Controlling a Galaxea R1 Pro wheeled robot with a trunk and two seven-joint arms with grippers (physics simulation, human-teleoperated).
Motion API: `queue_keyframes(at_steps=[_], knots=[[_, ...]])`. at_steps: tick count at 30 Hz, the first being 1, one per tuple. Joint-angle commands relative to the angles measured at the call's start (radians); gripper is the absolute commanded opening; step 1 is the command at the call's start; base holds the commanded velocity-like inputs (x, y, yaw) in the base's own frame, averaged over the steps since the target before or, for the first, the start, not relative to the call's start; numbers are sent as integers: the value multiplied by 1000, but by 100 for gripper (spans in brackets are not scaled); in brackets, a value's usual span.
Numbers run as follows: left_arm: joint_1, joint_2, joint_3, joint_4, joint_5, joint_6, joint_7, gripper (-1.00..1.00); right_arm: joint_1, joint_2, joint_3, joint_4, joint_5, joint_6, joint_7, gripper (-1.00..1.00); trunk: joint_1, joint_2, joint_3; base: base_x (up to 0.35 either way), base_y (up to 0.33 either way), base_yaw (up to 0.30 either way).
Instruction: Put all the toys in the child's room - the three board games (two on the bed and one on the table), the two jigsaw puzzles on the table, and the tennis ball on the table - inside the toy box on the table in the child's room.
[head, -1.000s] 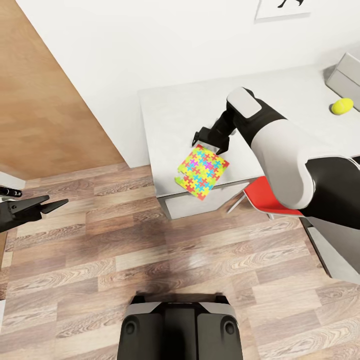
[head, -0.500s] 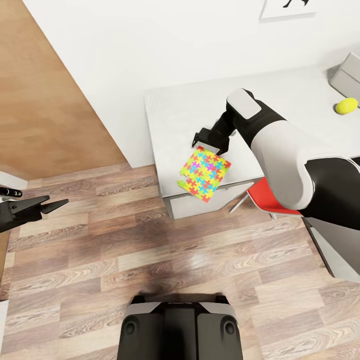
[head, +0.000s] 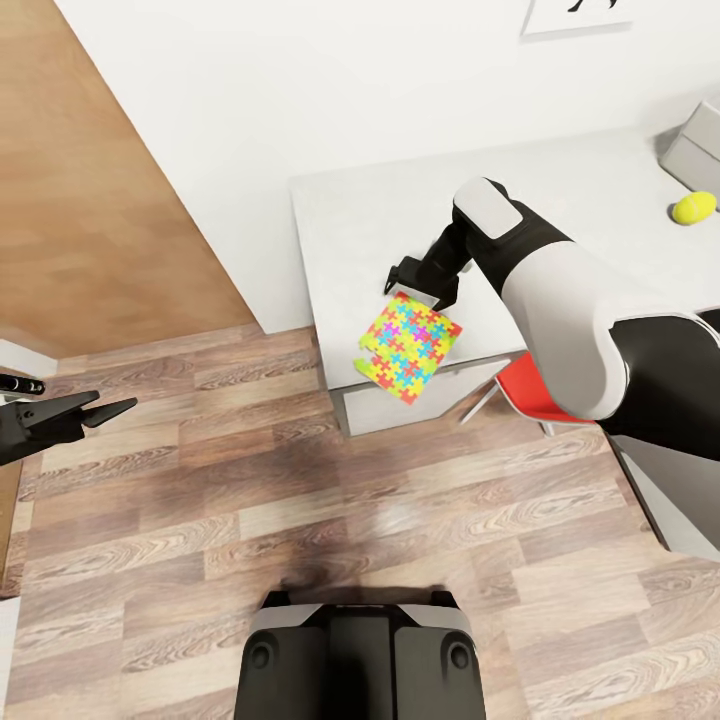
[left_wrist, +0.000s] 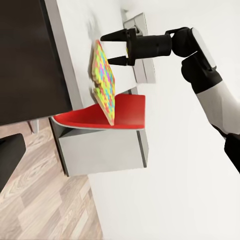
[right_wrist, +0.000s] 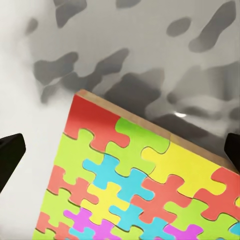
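One jigsaw puzzle (head: 408, 346), a thin mosaic square, hangs tilted from my right gripper above the table's (head: 560, 190) front edge, its near part past the edge. My right gripper (head: 415, 290) points down at its far end, fingers spread wide. In the right wrist view the puzzle (right_wrist: 145, 180) faces me between the right gripper's (right_wrist: 121, 151) tips. In the left wrist view the right gripper (left_wrist: 106, 49) reaches the puzzle's (left_wrist: 104, 85) end. The tennis ball (head: 693, 208) lies beside the toy box (head: 697, 152), far right. My left gripper (head: 112, 402) hangs open over the floor.
A red chair (head: 530, 392) stands under the table beside grey drawers (head: 400, 408). A brown wooden panel (head: 90, 200) stands at the left against the white wall. Wood-plank floor lies between my base (head: 360, 655) and the table.
The whole picture shifted, so the table and ball now sit slightly further right. The puzzle stayed almost under my right gripper, ending nearer the table's left end. The left arm held still.
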Motion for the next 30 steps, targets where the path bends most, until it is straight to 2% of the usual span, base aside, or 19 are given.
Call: queue_keyframes(at_steps=[1, 30], knots=[[0, 0, 0, 0, 0, 11, -4, 100, 0, 0, 2, -1, -10, 2, -10, 100, 0, -2, -1, -20, 9, 0], [0, 0, -1, 0, -1, 11, -3, 100, 1, 0, 2, -1, -10, 2, -10, 100, 0, -2, -1, -38, 1, 0]])
